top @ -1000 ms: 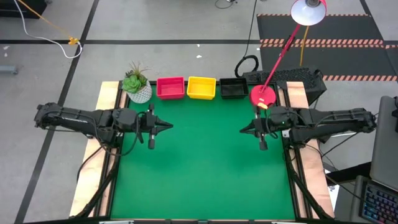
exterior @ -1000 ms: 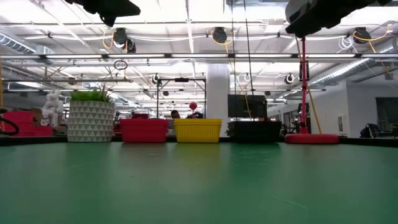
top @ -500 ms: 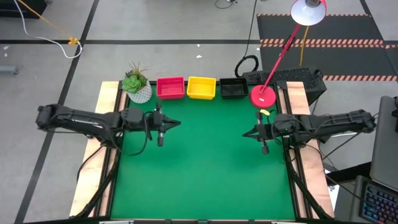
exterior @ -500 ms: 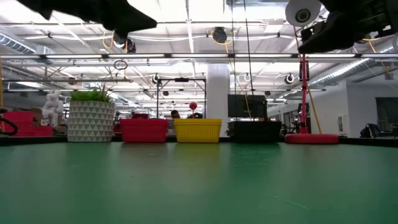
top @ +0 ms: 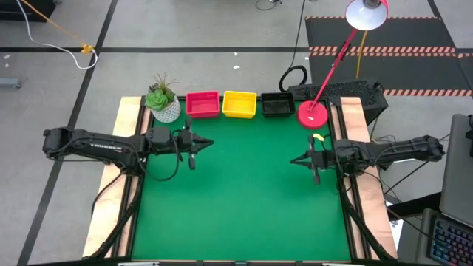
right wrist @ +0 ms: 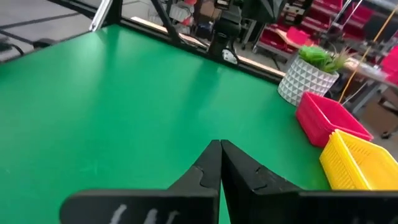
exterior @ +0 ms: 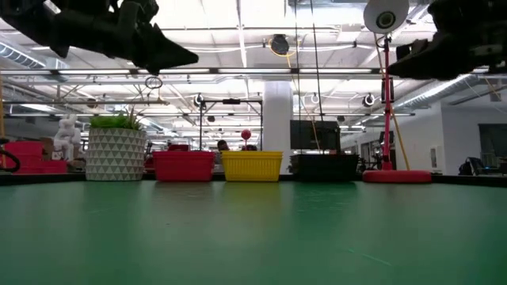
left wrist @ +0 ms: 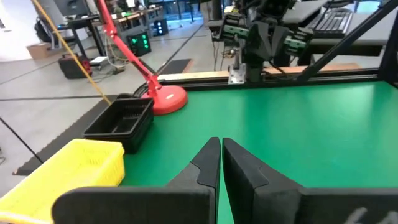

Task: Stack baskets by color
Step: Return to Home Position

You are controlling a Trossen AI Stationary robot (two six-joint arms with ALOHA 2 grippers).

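Row at far edge of table (top: 244, 199): red basket (top: 202, 104), yellow basket (top: 239, 104), black basket (top: 277, 105); left gripper (top: 205, 143) and right gripper (top: 293, 159) fingers together, empty, above the sides; judged homing step, next needs only arm retraction

My left tool (left wrist: 221, 142) and my right tool (right wrist: 220, 144) look like matt black plastic, smooth, with moulded edges. The tabletop (top: 244, 199) has an even, smooth, matt green covering that shows only a soft sheen in the low view, and its side boards (top: 127, 111) are pale bare wood. The red basket (top: 202, 104), yellow basket (top: 239, 104) and black basket (top: 278, 105) are slotted plastic with a slight shine. The lamp base (top: 312, 114) is glossy red. The plant pot (top: 167, 111) is matt white with a faceted surface.
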